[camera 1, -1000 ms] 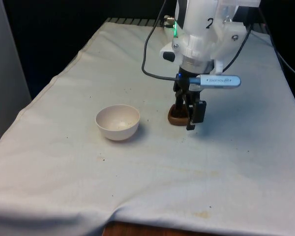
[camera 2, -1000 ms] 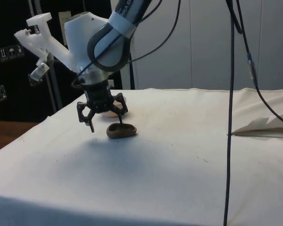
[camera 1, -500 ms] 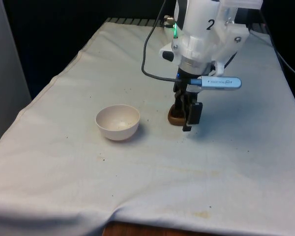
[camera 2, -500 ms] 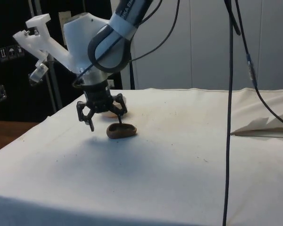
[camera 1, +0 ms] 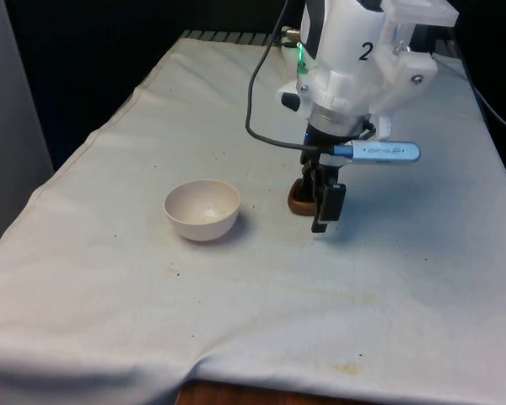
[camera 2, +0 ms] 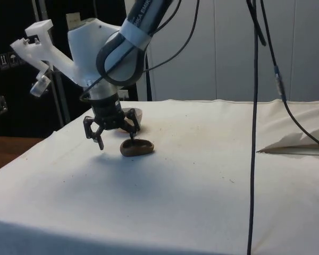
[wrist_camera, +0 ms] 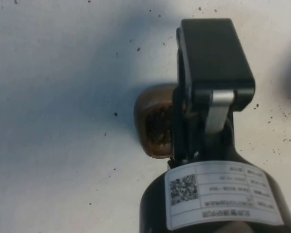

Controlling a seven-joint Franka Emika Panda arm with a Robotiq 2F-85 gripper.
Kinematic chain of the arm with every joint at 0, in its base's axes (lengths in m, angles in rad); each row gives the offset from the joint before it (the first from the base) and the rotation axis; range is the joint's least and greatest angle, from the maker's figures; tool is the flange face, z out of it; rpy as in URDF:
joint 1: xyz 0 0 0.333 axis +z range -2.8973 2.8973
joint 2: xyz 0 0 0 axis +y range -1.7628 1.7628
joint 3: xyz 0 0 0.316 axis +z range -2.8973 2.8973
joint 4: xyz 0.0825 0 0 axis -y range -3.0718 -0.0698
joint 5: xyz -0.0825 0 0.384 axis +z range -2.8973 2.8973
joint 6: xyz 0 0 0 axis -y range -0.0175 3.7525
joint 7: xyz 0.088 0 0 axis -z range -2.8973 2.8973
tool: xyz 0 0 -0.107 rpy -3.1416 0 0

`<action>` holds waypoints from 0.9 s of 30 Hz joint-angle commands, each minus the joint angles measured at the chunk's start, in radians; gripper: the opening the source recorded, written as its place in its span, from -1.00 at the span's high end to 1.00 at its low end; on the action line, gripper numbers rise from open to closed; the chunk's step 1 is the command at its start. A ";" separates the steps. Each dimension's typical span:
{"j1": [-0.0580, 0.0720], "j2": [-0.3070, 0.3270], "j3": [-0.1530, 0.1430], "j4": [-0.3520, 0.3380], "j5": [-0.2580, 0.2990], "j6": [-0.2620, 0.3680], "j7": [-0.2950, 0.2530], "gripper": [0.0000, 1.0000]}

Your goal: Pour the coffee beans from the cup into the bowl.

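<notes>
— Two things stand on the white cloth (camera 1: 110,253): what shapes and materials do they have?

— One is a round bowl (camera 1: 201,209), pale and smooth, with a matte look. The other is a small brown cup (camera 2: 137,147), low and oval, with a glossy rim. In the wrist view the cup (wrist_camera: 154,121) holds dark, grainy coffee beans (wrist_camera: 158,126). The cloth is soft, wrinkled and has small dark specks.

— And where is the black gripper (camera 2: 112,127)?

— It hangs over the cup, which stands upright, well apart from the bowl, to the front view's right of it. The fingers are spread wide, grasping nothing. One finger tip is above the cup's rim; whether it touches, I cannot tell.
</notes>
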 commanded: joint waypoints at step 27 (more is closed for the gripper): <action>0.009 0.002 -0.004 0.012 -0.005 -0.037 0.071 -0.01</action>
